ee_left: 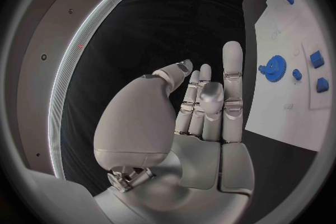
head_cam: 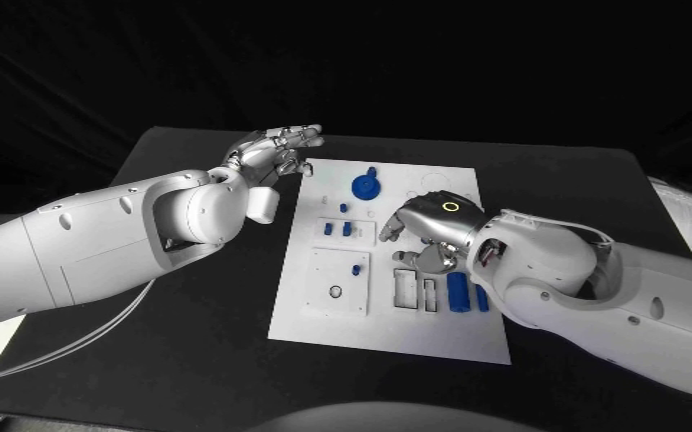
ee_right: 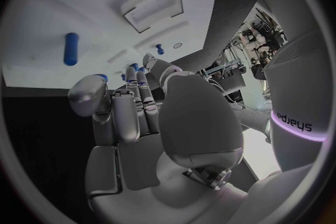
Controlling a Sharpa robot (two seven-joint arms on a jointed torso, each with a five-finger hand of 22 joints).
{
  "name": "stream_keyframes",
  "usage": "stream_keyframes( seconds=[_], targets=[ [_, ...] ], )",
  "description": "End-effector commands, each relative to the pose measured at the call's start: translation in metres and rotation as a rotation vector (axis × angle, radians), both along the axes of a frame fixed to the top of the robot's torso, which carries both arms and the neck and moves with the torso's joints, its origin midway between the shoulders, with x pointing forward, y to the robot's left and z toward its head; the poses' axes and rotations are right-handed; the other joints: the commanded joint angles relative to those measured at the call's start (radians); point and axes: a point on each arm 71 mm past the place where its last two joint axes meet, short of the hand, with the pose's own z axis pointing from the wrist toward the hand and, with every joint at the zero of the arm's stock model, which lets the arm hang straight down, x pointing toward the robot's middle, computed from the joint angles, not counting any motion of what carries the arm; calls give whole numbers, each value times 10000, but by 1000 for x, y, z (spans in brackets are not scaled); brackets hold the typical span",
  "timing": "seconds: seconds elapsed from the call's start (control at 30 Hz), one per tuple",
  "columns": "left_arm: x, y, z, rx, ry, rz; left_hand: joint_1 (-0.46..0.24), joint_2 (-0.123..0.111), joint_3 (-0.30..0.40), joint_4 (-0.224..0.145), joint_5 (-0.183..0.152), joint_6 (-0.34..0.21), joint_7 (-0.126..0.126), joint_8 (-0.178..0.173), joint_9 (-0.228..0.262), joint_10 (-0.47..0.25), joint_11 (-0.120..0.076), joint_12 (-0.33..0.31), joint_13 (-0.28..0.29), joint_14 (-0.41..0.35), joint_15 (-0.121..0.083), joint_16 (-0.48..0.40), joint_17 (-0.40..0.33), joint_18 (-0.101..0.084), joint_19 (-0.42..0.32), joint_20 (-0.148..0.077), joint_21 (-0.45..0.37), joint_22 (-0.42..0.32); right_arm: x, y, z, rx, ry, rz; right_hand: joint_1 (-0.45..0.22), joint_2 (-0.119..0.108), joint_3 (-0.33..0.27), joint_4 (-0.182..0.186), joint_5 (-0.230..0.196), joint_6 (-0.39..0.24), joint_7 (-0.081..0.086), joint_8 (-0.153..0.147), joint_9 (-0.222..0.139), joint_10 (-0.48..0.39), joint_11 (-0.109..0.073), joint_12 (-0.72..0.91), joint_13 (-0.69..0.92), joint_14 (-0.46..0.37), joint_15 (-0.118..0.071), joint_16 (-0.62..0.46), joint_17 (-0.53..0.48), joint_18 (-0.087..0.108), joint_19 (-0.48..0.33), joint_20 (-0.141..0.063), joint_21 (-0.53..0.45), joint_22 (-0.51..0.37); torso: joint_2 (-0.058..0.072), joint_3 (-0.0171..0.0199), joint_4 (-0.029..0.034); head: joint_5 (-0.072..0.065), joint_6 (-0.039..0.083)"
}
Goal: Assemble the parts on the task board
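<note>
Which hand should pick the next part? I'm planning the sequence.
Probably the right hand: it hangs over the task board amid the blue parts. The left hand sits off the board's far corner.

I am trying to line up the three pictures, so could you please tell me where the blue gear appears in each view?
Head view: the blue gear lies on the far part of the task board, near the left hand.
Left wrist view: the gear lies on the board to the right of the fingers.
Right wrist view: I cannot make it out.
Shared landmark: the white task board.
</note>
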Motion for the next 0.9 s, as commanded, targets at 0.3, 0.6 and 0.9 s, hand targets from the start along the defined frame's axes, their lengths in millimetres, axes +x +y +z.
stream_keyframes(
  seconds=[0.3, 0.6, 0.9],
  targets=[
    [-1, -3, 1, -108, -86, -250, 17, 44, -9, -70, 60, -75, -28, 50, 1, -65, -10, 71, 11, -55, 9, -48, -27, 181, -76, -14, -47, -13, 27, -54, 9, -1057, -353, -1722, 64, -183, -1503, 377, 114, -480, -374, -30, -78, -527, -19, -43, -17, 468, -6, 23, -43, -1, 329, 73, 136, 313, 2, -2, -31, -154, 185],
    [-2, -4, -1, -98, -59, -286, 17, 44, -9, -70, 60, -75, -28, 50, 1, -65, -10, 71, 11, -55, 9, -48, -27, 181, -76, -14, -47, -13, 28, -50, -1, -1289, -70, -1607, 287, -28, -1785, 490, 115, -471, -403, -21, -71, -539, -37, 17, -9, 462, -11, 1, -107, 13, 321, 67, 91, 251, -1, -2, -7, -179, 197],
    [-2, -3, -1, -78, -47, -263, 23, 47, -10, -78, 59, -72, -29, 60, 3, -76, -9, 88, 13, -58, 9, -46, -32, 182, -78, -13, -49, -14, 27, -41, -12, -1374, 308, -1323, 504, 308, -1617, 585, 122, -226, -267, 17, -49, 317, -231, 358, 1, 481, -172, 44, -106, 5, 380, -56, 130, 310, 4, -8, -12, -131, 162]
  ],
)
